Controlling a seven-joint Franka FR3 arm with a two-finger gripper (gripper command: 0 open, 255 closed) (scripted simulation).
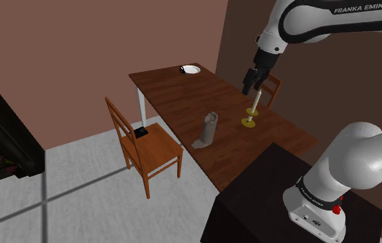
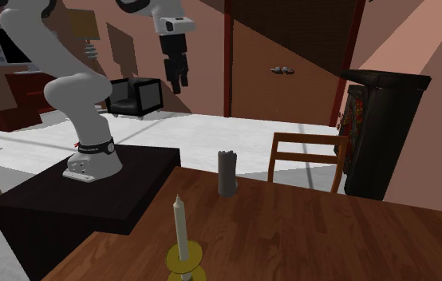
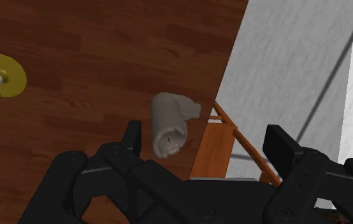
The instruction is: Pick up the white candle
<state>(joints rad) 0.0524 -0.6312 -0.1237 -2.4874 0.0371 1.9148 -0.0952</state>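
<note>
The white candle [image 1: 255,102] stands upright in a yellow holder [image 1: 249,122] on the dark wooden table [image 1: 183,93] — right of centre in the shoulder view, low and left of centre in the second exterior view. The black gripper [image 1: 247,88] hangs in the air above the table, fingers spread wide apart and clasping nothing. A grey object [image 1: 207,131] stands near the candle, toward the table's edge.

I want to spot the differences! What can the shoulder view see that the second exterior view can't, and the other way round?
Shoulder view's own: a white plate and a small black thing on the chair seat. Second exterior view's own: a black armchair and a tall dark cabinet. Both share the white candle in its yellow holder, the grey object, the table and the tool.
</note>
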